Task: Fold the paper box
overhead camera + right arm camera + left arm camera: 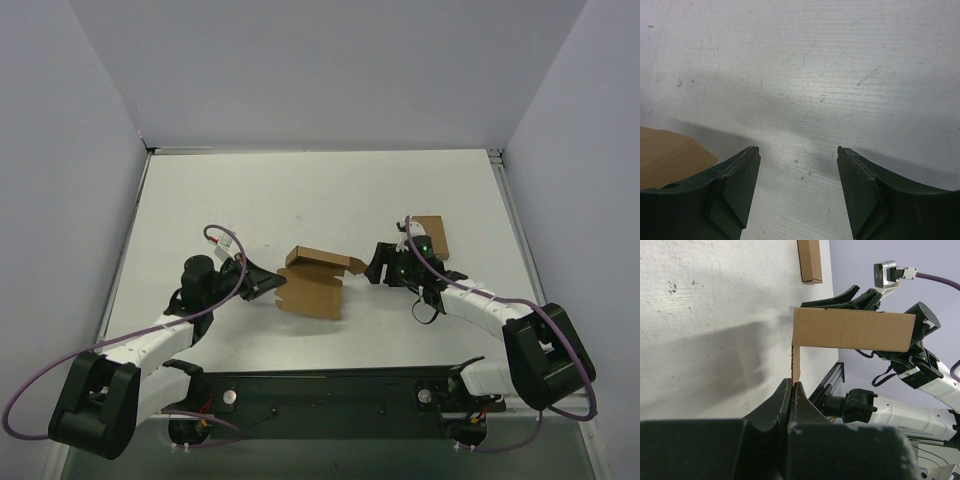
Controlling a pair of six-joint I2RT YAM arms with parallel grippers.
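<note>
The paper box point(315, 280) is held up above mid-table, brown kraft card, partly folded, with one panel raised. My left gripper point(268, 284) is shut on the box's left edge. In the left wrist view a thin flap point(796, 362) runs into the shut jaws point(792, 384), and the raised panel point(852, 329) stands beyond. My right gripper point(377, 265) is open just off the box's right end. In the right wrist view its fingers point(797, 150) hold nothing over bare table, and a corner of the box point(665, 155) shows at the lower left.
A narrower plain brown cardboard rectangle point(431, 236) lies behind the right arm and shows at the top of the left wrist view point(810, 260). Grey walls enclose the white table point(300, 200) on three sides. A black rail point(330, 385) runs along the near edge.
</note>
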